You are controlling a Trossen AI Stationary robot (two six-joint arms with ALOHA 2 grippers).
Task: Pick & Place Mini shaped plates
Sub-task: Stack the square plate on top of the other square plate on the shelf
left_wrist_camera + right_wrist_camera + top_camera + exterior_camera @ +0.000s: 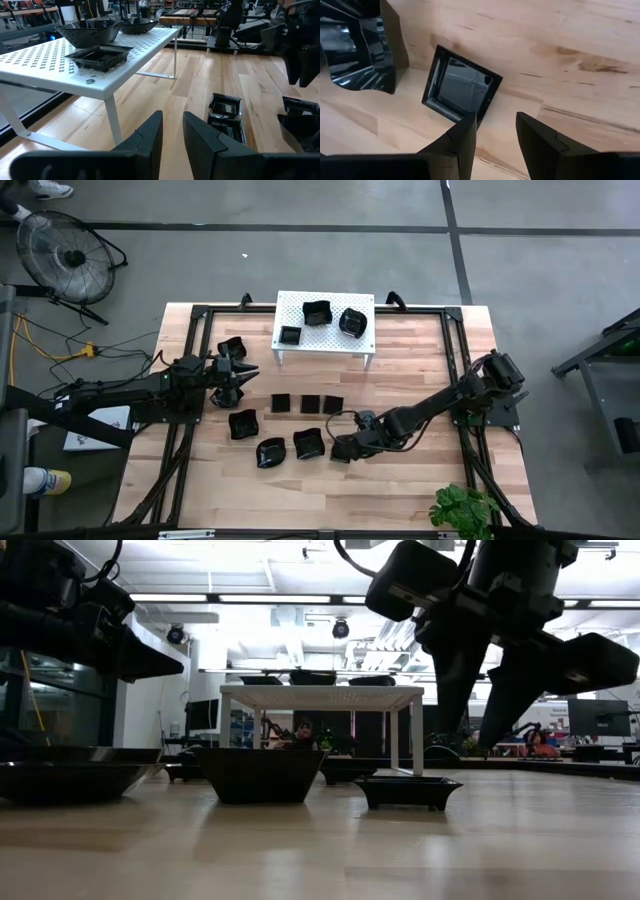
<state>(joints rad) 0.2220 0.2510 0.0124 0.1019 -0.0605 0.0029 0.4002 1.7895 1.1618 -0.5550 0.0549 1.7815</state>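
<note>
Stand (325, 330) w/ 3 mini plates (318, 312).

A light wooden table (420, 370) with a black frame carries everything. At twelve o'clock stands a white perforated stand (325, 340) on its legs, with three black dishes (317, 312) on top. Directly on the wood, near the centre, three small flat square plates (309, 404) lie in a row. Toward seven o'clock sit the rounder wavy-rimmed dishes (243, 424), four of them close together, apart from one another. At ten o'clock another black dish (232, 347) rests near the table's edge.
</note>
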